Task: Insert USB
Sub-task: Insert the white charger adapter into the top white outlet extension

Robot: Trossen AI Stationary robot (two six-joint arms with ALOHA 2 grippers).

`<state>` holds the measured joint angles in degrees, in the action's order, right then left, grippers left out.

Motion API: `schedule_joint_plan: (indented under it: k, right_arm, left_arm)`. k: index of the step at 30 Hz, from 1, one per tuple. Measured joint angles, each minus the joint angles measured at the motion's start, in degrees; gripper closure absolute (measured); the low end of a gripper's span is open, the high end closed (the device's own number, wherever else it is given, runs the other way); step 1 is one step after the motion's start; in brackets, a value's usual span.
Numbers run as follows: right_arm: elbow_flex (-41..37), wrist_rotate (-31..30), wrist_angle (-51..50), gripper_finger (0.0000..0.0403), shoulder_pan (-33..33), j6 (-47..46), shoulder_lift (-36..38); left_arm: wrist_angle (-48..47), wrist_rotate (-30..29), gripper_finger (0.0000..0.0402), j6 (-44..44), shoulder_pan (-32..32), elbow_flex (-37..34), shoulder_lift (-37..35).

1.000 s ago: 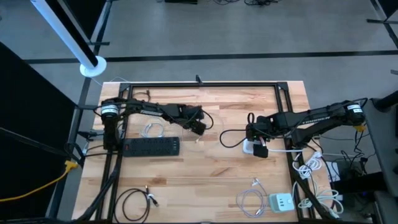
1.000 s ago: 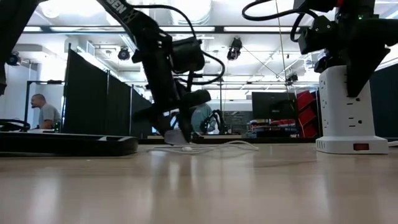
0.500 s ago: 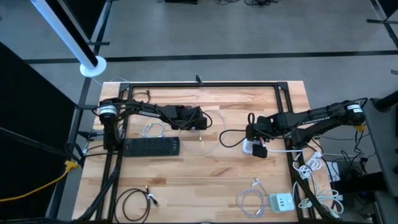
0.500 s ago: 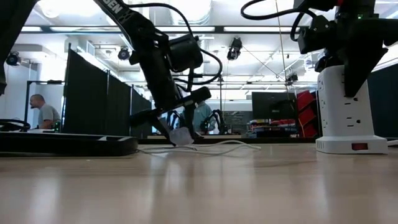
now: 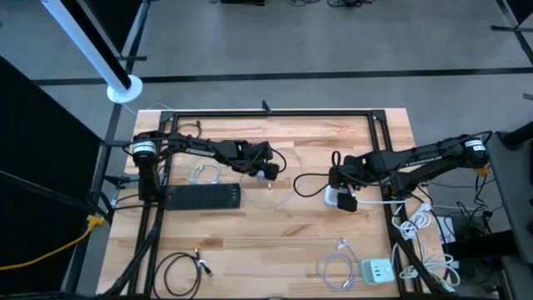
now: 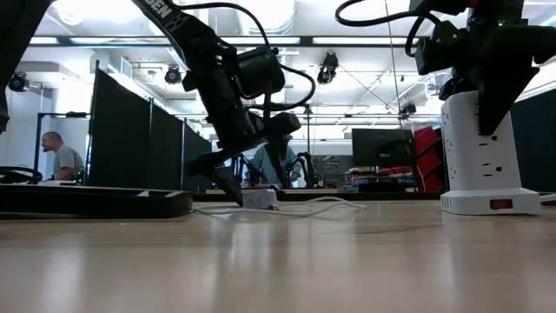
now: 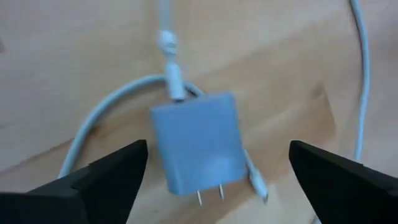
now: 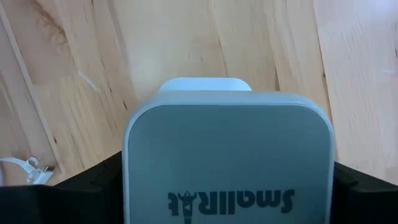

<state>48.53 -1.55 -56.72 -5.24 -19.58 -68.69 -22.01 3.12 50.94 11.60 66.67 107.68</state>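
Overhead, I count two arms over the bench [image 5: 283, 225]: left gripper [image 5: 268, 172] above one white charger [image 5: 271, 174], right gripper [image 5: 341, 198] at one power tower [image 5: 333, 197]. Left wrist: fingers [image 7: 106, 177] spread around the charger, one cable [image 7: 168, 56] plugged in. Right wrist: fingers [image 8: 68, 186] pinching the tower.

The high view looks straight down on a wooden table [image 5: 283, 225]. The left gripper [image 5: 268, 172] is near the middle, above a white cable [image 5: 279, 193]. The right gripper [image 5: 341, 193] is at a white power tower [image 5: 334, 198]. A black power strip [image 5: 203, 197] lies at the left, and a pale green power cube lies near the front right corner.
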Motion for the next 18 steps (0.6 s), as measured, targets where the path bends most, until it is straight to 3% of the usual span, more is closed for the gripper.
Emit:
schedule_joint_plan:
  k: [3, 6, 11, 15, 18]
  right_arm:
    - [0.0, 0.01, 0.08, 0.0109, 0.0, -0.16, 0.0]
    - [0.0, 0.01, 0.12, 0.0109, 0.0, -0.8, 0.0]
    - [0.0, 0.01, 0.2, 0.0109, 0.0, -2.23, 0.0]
    - [0.0, -0.06, 0.3, 0.0109, 0.0, -3.49, 0.0]
    - [0.0, -0.04, 0.32, 0.0109, 0.0, -4.61, 0.0]
  left_arm:
    - [-3.38, 4.3, 0.0016, -15.86, 0.14, 1.78, -0.15]
    - [-10.94, 4.98, 0.0019, -34.49, 0.03, 6.01, -0.48]
    - [-19.32, -0.57, 0.0033, -72.46, -1.2, 13.02, -0.7]
    - [-15.91, -5.81, 0.005, -112.31, -2.7, 14.04, -0.7]
    - [-12.19, -4.07, 0.0061, -132.44, -2.79, 12.38, -0.7]
